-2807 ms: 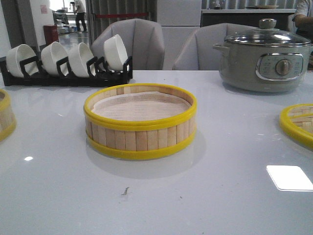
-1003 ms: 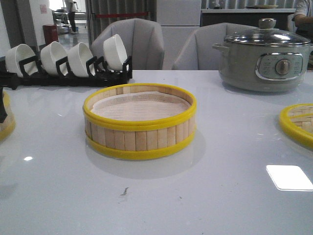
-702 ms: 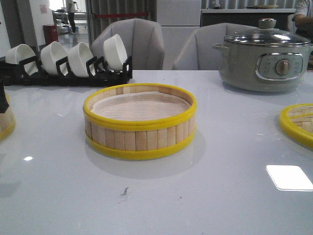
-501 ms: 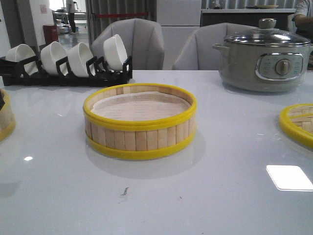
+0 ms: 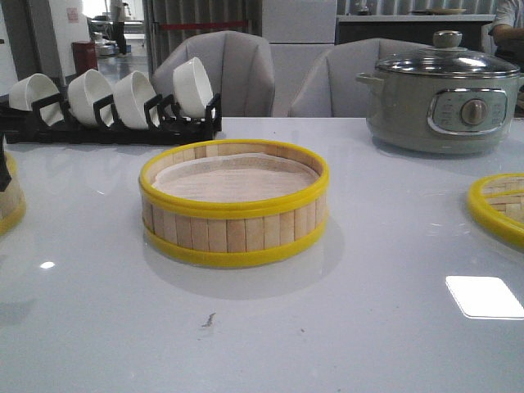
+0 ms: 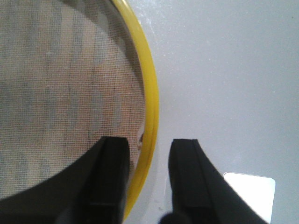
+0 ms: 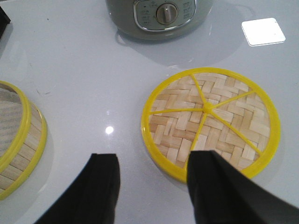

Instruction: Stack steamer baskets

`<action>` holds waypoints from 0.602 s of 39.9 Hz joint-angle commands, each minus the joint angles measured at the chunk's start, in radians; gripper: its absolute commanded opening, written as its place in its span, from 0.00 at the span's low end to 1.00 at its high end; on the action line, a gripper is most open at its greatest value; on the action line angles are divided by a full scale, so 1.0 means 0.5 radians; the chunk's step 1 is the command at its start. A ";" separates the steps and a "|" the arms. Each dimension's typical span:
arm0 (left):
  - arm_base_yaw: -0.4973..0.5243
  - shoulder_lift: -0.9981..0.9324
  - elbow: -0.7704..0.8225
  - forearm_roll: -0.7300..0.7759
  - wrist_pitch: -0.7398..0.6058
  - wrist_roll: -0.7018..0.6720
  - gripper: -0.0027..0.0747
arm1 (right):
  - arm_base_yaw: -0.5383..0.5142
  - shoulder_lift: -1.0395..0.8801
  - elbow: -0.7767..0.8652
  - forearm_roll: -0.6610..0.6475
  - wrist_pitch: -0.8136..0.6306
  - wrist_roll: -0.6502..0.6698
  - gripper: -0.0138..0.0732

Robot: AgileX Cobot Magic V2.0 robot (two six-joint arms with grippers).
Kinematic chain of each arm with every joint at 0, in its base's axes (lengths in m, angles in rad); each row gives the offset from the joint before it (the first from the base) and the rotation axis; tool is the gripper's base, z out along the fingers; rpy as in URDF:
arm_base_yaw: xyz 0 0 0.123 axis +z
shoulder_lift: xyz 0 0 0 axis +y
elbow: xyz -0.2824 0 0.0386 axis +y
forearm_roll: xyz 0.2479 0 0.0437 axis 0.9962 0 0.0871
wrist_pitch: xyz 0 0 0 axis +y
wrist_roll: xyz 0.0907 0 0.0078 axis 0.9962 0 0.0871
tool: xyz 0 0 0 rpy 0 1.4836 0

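Note:
One steamer basket [image 5: 234, 203] with a cloth liner stands mid-table. A second steamer basket [image 6: 150, 93] sits at the table's left edge, cut off in the front view [image 5: 8, 209]. My left gripper [image 6: 148, 145] is open and straddles this basket's yellow rim: one finger [image 6: 111, 177] over the liner inside, the other [image 6: 187, 177] outside over the table. Only a dark sliver of it shows in the front view. The woven yellow-rimmed lid [image 7: 211, 120] lies flat at the right [image 5: 499, 206]. My right gripper [image 7: 153, 161] hangs open by the lid's near rim, holding nothing.
A grey-green electric pot [image 5: 442, 97] with a glass lid stands at the back right [image 7: 161, 14]. A black rack [image 5: 115, 123] of white bowls lines the back left. Grey chairs stand behind the table. The centre basket's edge [image 7: 18, 140] shows in the right wrist view.
A dark part of my left gripper has come into the front view at the left edge, down at the left basket. The centre basket, lid and pot have not moved.

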 commanded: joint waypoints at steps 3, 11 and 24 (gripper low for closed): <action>0.002 -0.091 -0.060 -0.003 -0.087 -0.009 0.48 | -0.005 -0.011 -0.070 0.015 -0.157 -0.011 0.67; 0.002 -0.091 -0.060 -0.003 -0.104 -0.009 0.48 | -0.005 -0.011 -0.070 0.015 -0.157 -0.011 0.67; 0.002 0.047 -0.061 -0.007 -0.057 -0.009 0.48 | -0.005 -0.011 -0.070 0.015 -0.151 -0.011 0.67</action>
